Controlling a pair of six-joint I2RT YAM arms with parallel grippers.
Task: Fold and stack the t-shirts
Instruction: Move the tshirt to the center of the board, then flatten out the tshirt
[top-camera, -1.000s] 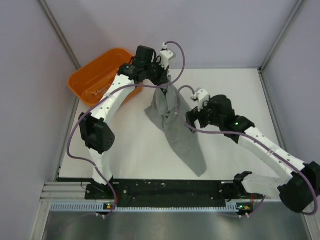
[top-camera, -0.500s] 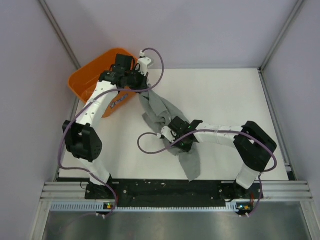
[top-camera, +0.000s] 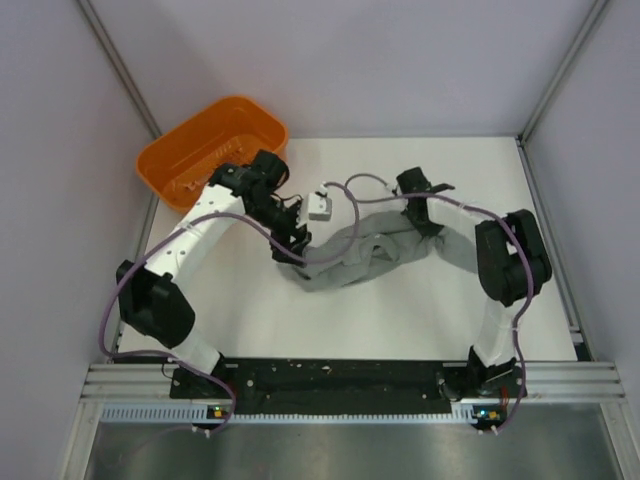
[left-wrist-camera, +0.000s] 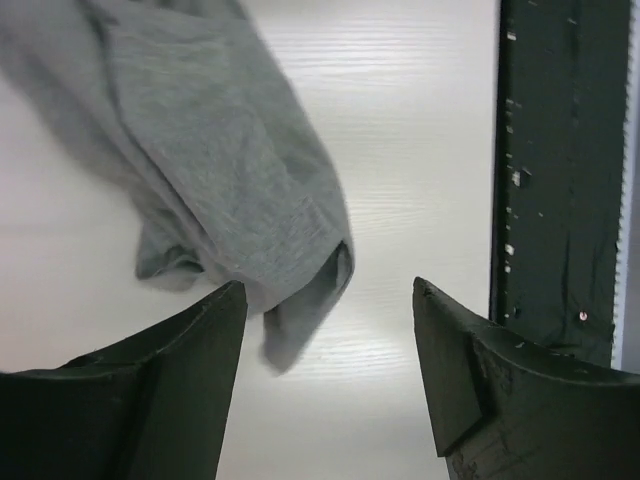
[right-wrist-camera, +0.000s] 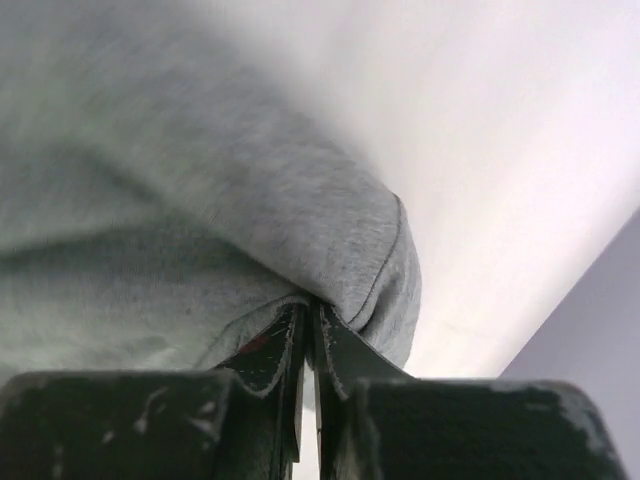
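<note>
The grey t-shirt (top-camera: 350, 262) lies bunched in a long rumpled band across the middle of the table. My right gripper (top-camera: 424, 222) is at its right end, shut on a fold of the t-shirt (right-wrist-camera: 200, 200), with the cloth pinched at the fingertips of the right gripper (right-wrist-camera: 311, 308). My left gripper (top-camera: 292, 240) is at the band's left end. In the left wrist view the left gripper (left-wrist-camera: 328, 290) stands open well above the table. One end of the t-shirt (left-wrist-camera: 220, 170) lies ahead of it, touching neither finger.
An orange basket (top-camera: 200, 150) stands at the back left of the table, behind the left arm. The black rail (top-camera: 340, 378) runs along the near edge; it also shows as the black rail (left-wrist-camera: 560, 180) in the left wrist view. Purple cables loop over both arms.
My left gripper has let go of the t-shirt, opened and moved sideways away from the basket. The right gripper pulled its end of the shirt to the back right, laying it across the table.
</note>
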